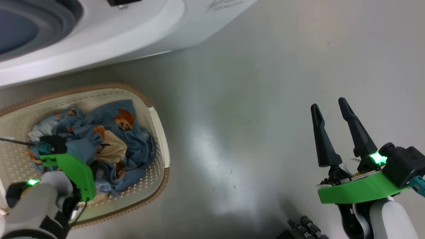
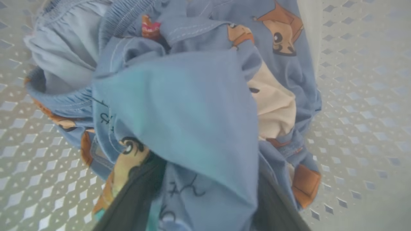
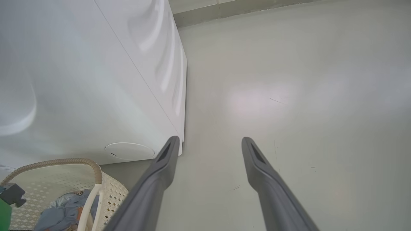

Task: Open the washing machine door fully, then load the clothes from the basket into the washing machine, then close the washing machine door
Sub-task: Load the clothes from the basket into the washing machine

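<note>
Left gripper (image 2: 208, 179) jaws apart, straddling clothes (image 2: 192, 106) in basket (image 1: 158, 132) at lower left; right gripper (image 1: 328, 103) jaws apart above floor (image 1: 249, 116), lower right.

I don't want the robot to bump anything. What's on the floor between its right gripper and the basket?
Nothing. In the head view, bare grey floor separates the right gripper from the basket.

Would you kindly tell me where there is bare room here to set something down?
The widest bare patch is the floor between the basket and the right end effector, bordered at the far side by the washing machine. Inside the basket it is crowded: the clothes fill its middle.
</note>
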Motion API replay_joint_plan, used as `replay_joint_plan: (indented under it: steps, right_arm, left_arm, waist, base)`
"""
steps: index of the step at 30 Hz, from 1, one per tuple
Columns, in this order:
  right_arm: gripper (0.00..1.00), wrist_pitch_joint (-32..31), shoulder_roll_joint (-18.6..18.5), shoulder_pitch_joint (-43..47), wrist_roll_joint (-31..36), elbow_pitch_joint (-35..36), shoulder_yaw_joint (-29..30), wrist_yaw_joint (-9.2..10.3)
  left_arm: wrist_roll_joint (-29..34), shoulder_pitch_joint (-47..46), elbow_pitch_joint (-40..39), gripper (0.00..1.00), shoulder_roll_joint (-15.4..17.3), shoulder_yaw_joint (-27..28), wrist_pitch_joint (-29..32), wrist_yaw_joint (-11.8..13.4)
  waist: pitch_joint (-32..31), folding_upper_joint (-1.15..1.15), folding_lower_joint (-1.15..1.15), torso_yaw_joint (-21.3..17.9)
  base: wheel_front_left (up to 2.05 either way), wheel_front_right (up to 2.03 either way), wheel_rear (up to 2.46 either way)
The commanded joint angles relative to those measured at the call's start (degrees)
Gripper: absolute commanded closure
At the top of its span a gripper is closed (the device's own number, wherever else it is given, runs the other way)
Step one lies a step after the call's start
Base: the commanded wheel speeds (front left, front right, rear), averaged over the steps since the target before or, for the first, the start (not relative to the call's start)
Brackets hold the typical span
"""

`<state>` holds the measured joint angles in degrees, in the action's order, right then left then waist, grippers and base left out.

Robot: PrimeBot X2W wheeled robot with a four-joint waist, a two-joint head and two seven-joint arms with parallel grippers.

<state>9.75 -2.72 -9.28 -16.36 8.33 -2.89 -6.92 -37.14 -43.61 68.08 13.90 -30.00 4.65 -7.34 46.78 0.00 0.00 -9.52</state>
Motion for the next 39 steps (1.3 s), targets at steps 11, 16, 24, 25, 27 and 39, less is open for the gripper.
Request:
replay_joint_plan:
  steps: [11,16,24,25,27,39]
  right_arm:
    - [0.0,0.8,-0.2,0.6,-0.3,1.3,-1.3,-0.57]
    - [0.0,0.8,-0.2,0.3,-0.4,0.8,-1.3,-0.57]
    - [0.0,0.5,-0.2,-0.4,0.1,0.2,-1.4,-0.57]
    - [0.0,0.4,-0.2,-0.5,0.2,0.1,-1.4,-0.57]
    - [0.0,0.3,-0.2,-0.7,0.3,-0.2,-1.4,-0.57]
    - [0.0,-1.8,-0.2,-1.2,1.3,-1.3,-1.3,-0.57]
  left_arm:
    - [-0.5,-3.4,4.8,1.0,2.2,1.2,1.2,2.8]
    - [-1.1,-2.8,5.2,1.0,1.5,1.1,1.4,2.2]
    - [-2.1,-1.2,5.6,1.0,0.2,1.1,0.2,1.5]
    - [-2.3,-0.9,5.6,1.0,-0.1,1.2,-0.3,1.4]
    - [-2.7,-0.3,5.6,1.0,-0.6,1.3,-1.4,1.2]
    - [-2.9,3.4,4.6,1.0,-3.1,-0.3,-9.2,0.1]
  waist:
    - [3.4,0.0,0.0,-1.8]
    - [2.3,0.0,0.0,-1.3]
    - [-1.0,0.0,0.0,0.1]
    - [-1.6,0.0,0.0,0.3]
    - [-3.0,0.0,0.0,0.9]
    - [-12.6,0.0,0.0,5.8]
  base:
    - [0.0,0.0,0.0]
    - [0.0,0.0,0.0]
    - [0.0,0.0,0.0]
    - [0.0,0.0,0.0]
    - [0.0,0.0,0.0]
    - [0.0,0.0,0.0]
